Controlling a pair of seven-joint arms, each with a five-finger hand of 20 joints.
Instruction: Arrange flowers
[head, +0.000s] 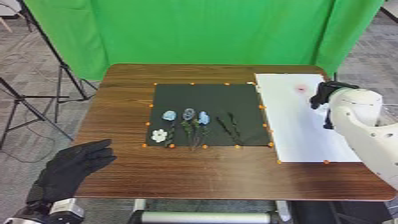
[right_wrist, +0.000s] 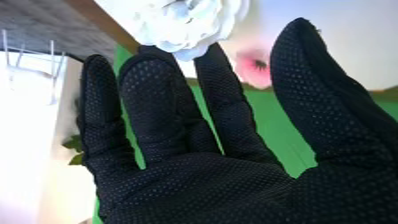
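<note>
Two flowers to tell of first, close by the right hand: in the head view, found a pink flower on the white sheet, just to the left of the black glove; in the wrist view, saw a white flower right at the tips of the fingers, with the pink one farther back, between thumb and fingers. Could not tell whether touched by glove or only near. On the dark mat, to the left of the sheet, counted three blue flowers side by side, heads away from the near edge, stems toward it; beside them, noted a small white blossom at the near left corner and two dark sprigs to the right. Described the large white flower as full, ruffled and layered, the pink one as soft-petalled with a dark centre. Read the right hand as spread wide, fingers extended, thumb well apart, with nothing in the palm. Found the left hand over the near left corner of the table, not spread wide, fingers straight, empty, well apart from every flower.
</note>
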